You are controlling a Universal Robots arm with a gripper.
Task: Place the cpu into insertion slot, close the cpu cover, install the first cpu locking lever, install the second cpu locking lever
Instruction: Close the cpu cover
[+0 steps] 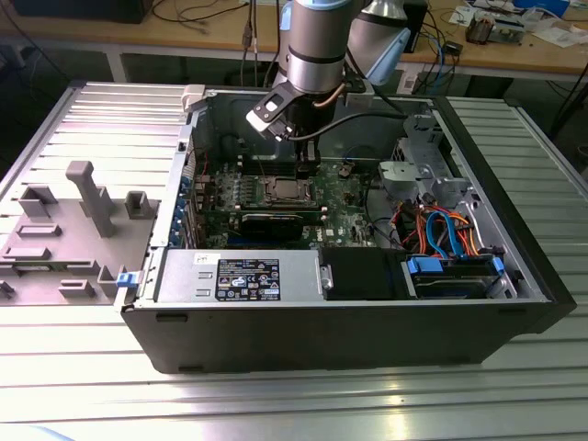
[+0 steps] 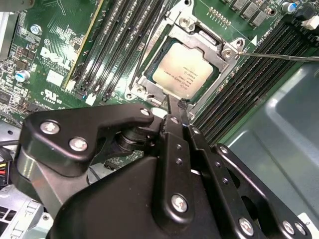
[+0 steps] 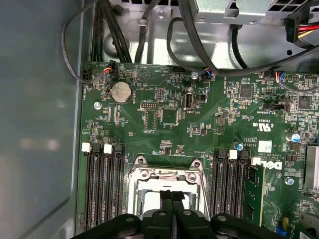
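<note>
Second wrist view, foreground: the black linkage body of the gripper, its jaws pressed together tip to tip and grasping nothing. Immediately beyond the tips is the near edge of the cpu cover. The cover lies flat over the cpu, which is seated in the insertion slot; whether the tips touch the cover cannot be told. The socket thus lies straight ahead of the jaws, along their own long axis. A thin lever rod runs from a socket corner out across the memory slots, roughly crosswise to the jaws, and appears unlatched. Beyond lies the green motherboard. Exterior view: the arm descends almost vertically into the open computer case, wrist pointed down at the board; the case rests on a ribbed metal worktop.
</note>
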